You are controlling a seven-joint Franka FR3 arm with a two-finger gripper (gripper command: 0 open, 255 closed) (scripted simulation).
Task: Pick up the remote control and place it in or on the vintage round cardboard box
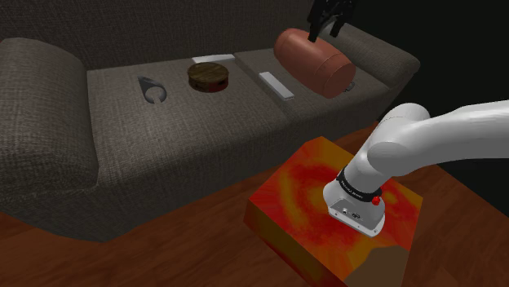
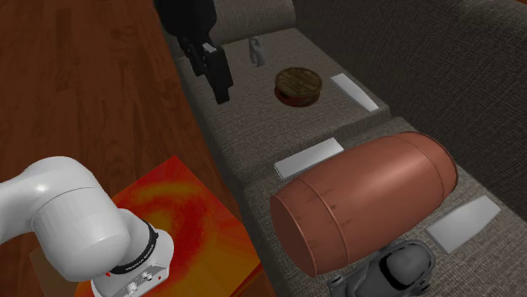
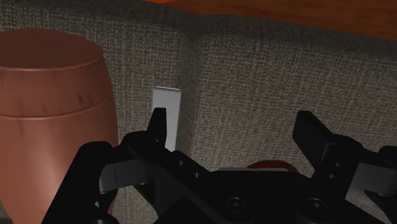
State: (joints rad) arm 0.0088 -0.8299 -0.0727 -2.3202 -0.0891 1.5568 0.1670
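Note:
The remote control (image 1: pixel 276 85) is a plain white slab lying flat on the sofa seat, between the round box and a barrel. It also lies in the second exterior view (image 2: pixel 308 159) and past my fingers in the wrist view (image 3: pixel 168 109). The round box (image 1: pixel 210 77) (image 2: pixel 297 84) is low and brown with a dark lid, resting on the left cushion. My black gripper (image 1: pixel 329 24) (image 2: pixel 215 78) (image 3: pixel 235 127) hangs high above the seat, well apart from both. Its fingers stand open and hold nothing.
A reddish-brown barrel (image 1: pixel 314 61) (image 2: pixel 363 198) lies on its side next to the remote. Other white slabs (image 1: pixel 214 58) (image 2: pixel 463 224) sit near the backrest. A small grey object (image 1: pixel 152 90) lies beyond the box. My stand (image 1: pixel 334 212) is orange-red.

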